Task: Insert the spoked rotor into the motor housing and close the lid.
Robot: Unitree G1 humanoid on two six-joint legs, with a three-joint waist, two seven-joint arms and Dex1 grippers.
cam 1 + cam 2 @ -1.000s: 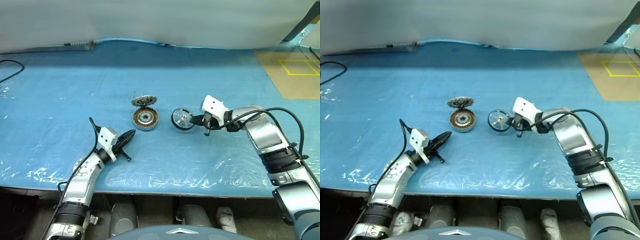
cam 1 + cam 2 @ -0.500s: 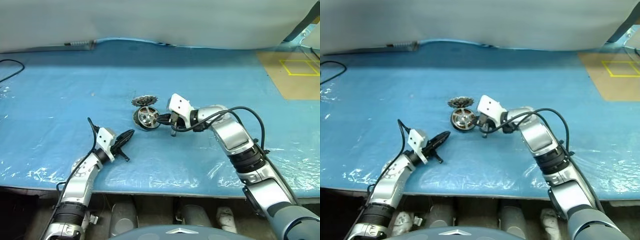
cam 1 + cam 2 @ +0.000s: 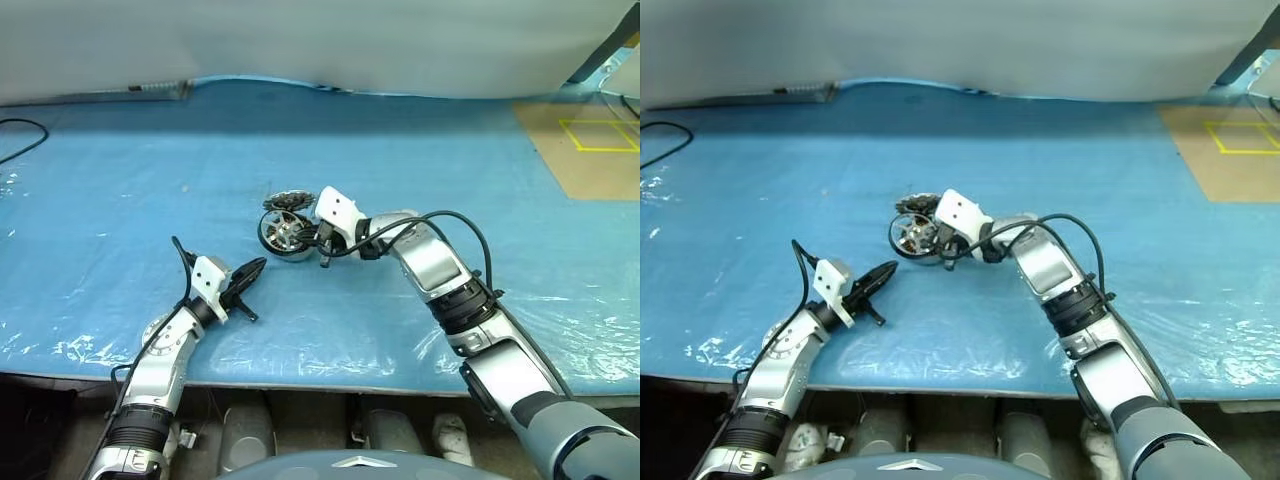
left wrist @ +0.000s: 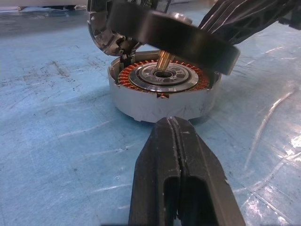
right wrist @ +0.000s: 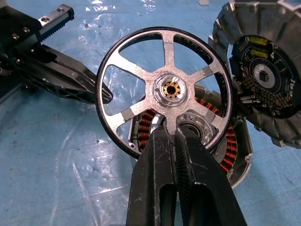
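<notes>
My right gripper (image 5: 170, 132) is shut on a spoke of the spoked rotor (image 5: 164, 89), a black-rimmed wheel with silver spokes. It holds the rotor tilted just above the motor housing (image 4: 141, 101), whose copper windings show through the spokes. In the eye views the rotor (image 3: 280, 232) covers most of the housing. The lid (image 3: 290, 199), a toothed disc with grey and dark segments, leans against the housing's far side. My left gripper (image 3: 255, 270) is shut and empty, low over the table, a short way in front of the housing and pointing at it.
A blue plastic sheet (image 3: 450, 160) covers the table. A black cable (image 3: 20, 135) lies at the far left. A brown patch with yellow tape (image 3: 590, 140) sits at the far right. The table's front edge (image 3: 330, 385) runs close below my arms.
My right gripper has carried the rotor to the left, from beside the housing to right above it. The left gripper has stayed in place.
</notes>
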